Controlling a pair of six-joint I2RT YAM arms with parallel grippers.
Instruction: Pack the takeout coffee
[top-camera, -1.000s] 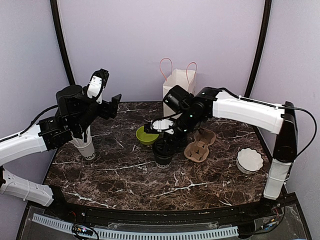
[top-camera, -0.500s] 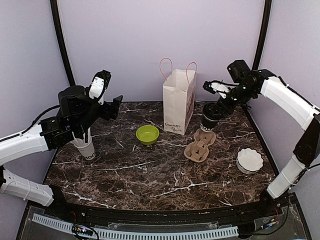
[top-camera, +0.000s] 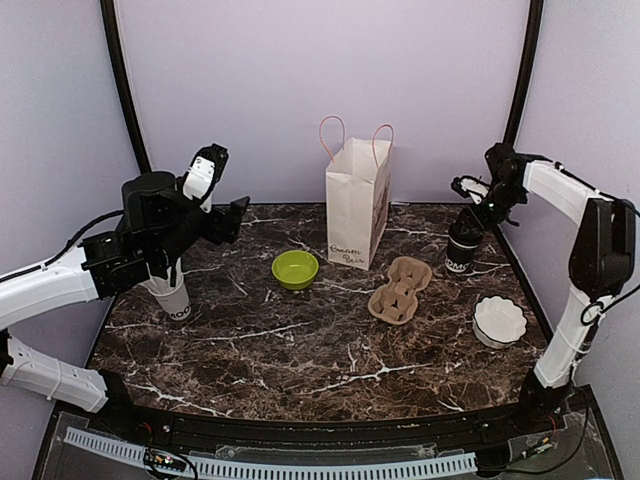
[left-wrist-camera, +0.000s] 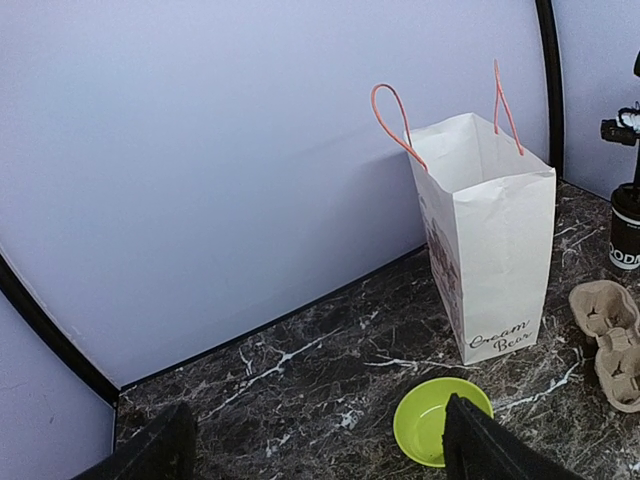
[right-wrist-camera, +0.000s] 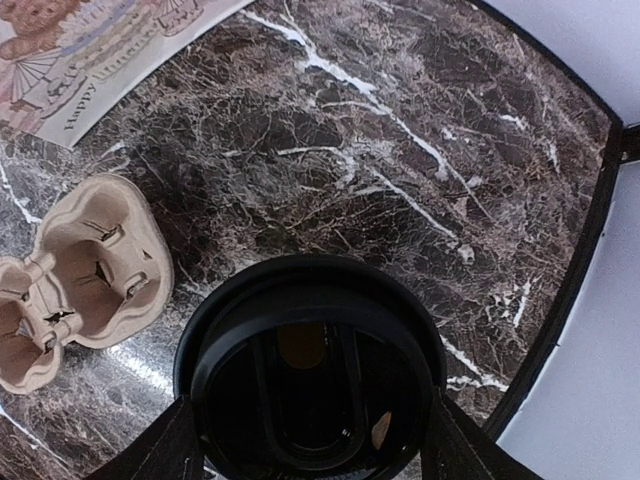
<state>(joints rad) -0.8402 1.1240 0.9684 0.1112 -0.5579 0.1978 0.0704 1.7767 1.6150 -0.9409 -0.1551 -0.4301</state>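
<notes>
Step in hand: moving the coffee cup (top-camera: 461, 256) to the far right corner. It is not yet in the cup carrier (top-camera: 400, 289) nor in the paper bag (top-camera: 356, 215).

Right hand (top-camera: 468, 228): partly closed, gripping the cup from above near its top. In the wrist view my fingers (right-wrist-camera: 160, 450) sit against either side of the black lid (right-wrist-camera: 315, 370), which is on the cup and looks level.

Cup position: far right corner of the counter (top-camera: 300, 350), upright, directly beneath the hand. It is near the carrier's far end but apart from it, and the bag is further left beyond that. I cannot tell whether the base rests on the counter or hangs just above it.

Left hand (left-wrist-camera: 318, 455): wide open, holding nothing, raised on the left side above the cup of straws (top-camera: 176, 300) and facing the bag.

Next move, my judgement: set the cup down in the far right corner, keep it upright and open the right hand. Risk: letting go above the counter could tip the cup.
</notes>
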